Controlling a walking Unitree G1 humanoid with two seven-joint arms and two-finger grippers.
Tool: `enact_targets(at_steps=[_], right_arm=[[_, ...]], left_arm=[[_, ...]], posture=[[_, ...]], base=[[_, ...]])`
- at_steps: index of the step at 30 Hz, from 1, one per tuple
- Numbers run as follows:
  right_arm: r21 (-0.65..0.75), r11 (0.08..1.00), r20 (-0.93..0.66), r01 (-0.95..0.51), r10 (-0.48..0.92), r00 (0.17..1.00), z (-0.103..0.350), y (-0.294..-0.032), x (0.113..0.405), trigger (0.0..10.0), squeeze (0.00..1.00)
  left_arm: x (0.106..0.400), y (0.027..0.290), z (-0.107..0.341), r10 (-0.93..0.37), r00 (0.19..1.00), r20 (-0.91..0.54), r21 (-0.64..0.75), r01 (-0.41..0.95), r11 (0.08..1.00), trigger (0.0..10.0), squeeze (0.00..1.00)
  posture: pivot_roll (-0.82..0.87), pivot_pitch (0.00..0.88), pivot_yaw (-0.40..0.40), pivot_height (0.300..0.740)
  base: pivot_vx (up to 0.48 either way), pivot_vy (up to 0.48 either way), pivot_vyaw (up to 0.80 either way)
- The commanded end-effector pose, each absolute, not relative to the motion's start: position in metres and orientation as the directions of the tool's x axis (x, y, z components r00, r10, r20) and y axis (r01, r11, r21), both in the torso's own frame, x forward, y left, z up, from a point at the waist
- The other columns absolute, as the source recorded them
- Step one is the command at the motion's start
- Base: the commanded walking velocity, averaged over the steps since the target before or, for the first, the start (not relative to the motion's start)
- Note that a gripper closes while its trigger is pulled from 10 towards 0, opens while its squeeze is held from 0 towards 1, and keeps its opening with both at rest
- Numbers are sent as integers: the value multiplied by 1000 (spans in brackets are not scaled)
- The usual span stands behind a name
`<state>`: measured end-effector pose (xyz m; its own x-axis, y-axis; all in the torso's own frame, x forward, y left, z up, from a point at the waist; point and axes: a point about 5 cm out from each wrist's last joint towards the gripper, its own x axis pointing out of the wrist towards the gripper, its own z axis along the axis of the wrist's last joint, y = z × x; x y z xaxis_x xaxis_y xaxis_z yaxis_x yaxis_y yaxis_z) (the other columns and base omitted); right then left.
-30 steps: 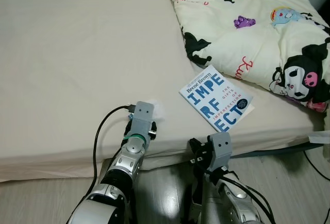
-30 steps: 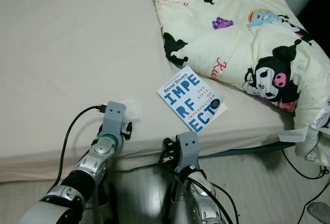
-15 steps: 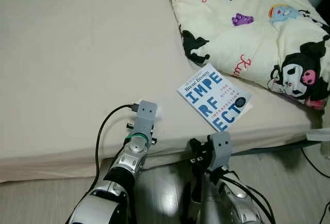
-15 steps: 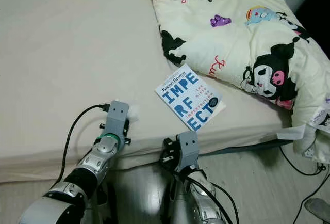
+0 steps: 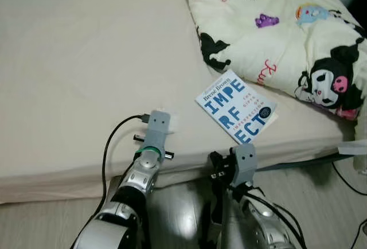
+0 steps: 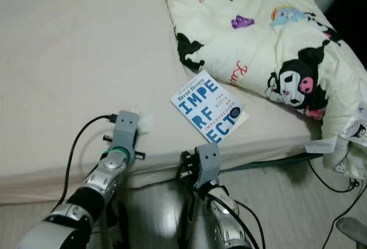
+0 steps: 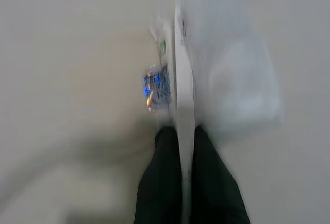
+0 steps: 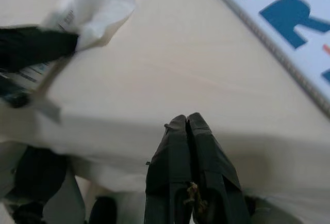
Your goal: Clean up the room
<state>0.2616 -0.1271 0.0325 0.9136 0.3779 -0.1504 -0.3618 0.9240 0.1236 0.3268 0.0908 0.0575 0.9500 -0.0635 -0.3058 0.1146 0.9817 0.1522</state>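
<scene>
My left gripper is shut on the edge of a thin white plastic packet, just above the beige bed sheet near the bed's front edge. From the head, the packet peeks out beside the left wrist mount. A white book with blue letters lies flat on the sheet to the right of it. My right gripper is shut on nothing, low at the mattress edge just below the book.
A cream comforter with cartoon prints covers the bed's right side, its corner touching the book. The beige sheet stretches bare to the left. Cables lie on the wooden floor at the right.
My left wrist has rolled a little while keeping hold of the packet. The whole picture has shifted slightly, so the camera moved. The right arm stays put.
</scene>
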Motion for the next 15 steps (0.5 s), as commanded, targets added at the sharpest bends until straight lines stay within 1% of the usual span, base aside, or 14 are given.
enact_targets(at_steps=[1, 4, 5, 6, 7, 8, 9, 10, 11, 15], right_arm=[[137, 924, -174, -356, 377, 910, 27, -127, 260, 10000, 0], [137, 924, -170, -357, 377, 911, 28, -127, 262, 10000, 0], [136, 924, -165, -357, 376, 912, 30, -127, 264, 10000, 0], [136, 924, -165, -357, 376, 912, 30, -127, 264, 10000, 0], [134, 924, -159, -358, 377, 913, 32, -128, 266, 10000, 0], [132, 924, -151, -360, 378, 914, 34, -128, 267, 10000, 0], [132, 924, -151, -360, 378, 914, 34, -128, 267, 10000, 0], [129, 925, -140, -357, 374, 917, 36, -128, 269, 10000, 0], [129, 929, -114, -348, 362, 925, 42, -129, 272, 10000, 0], [121, 934, -79, -335, 345, 935, 51, -131, 277, 10000, 0]], left_arm=[[325, 92, 77, -106, 968, -228, 129, 138, 982, 0, 0], [323, 93, 86, -117, 975, -187, 119, 141, 983, 0, 0], [321, 96, 98, -128, 982, -139, 89, 141, 986, 0, 0], [321, 96, 98, -128, 982, -139, 89, 141, 986, 0, 0], [318, 100, 110, -138, 986, -95, 54, 144, 988, 0, 0], [314, 104, 123, -149, 988, -35, 32, 150, 988, 5843, 0], [314, 104, 123, -149, 988, -35, 32, 150, 988, 5843, 0], [308, 108, 137, -155, 987, 36, 33, 154, 988, 10000, 0], [303, 111, 149, -166, 981, 97, 48, 162, 986, 10000, 0], [295, 111, 158, -193, 971, 141, 68, 185, 980, 10000, 0]], posture=[[-41, 151, 19, 581], [-39, 148, 18, 581], [-32, 135, 16, 581], [-32, 135, 16, 581], [-26, 126, 14, 581], [-19, 113, 10, 581], [-19, 113, 10, 581], [-15, 100, 7, 581], [-11, 89, 2, 581], [-10, 66, -2, 581]], base=[[0, 0, 0], [0, 0, 0], [0, 0, 0], [0, 0, 0], [0, 0, 0], [0, 0, 0], [0, 0, 0], [0, 0, 0], [0, 0, 0], [0, 0, 0]])
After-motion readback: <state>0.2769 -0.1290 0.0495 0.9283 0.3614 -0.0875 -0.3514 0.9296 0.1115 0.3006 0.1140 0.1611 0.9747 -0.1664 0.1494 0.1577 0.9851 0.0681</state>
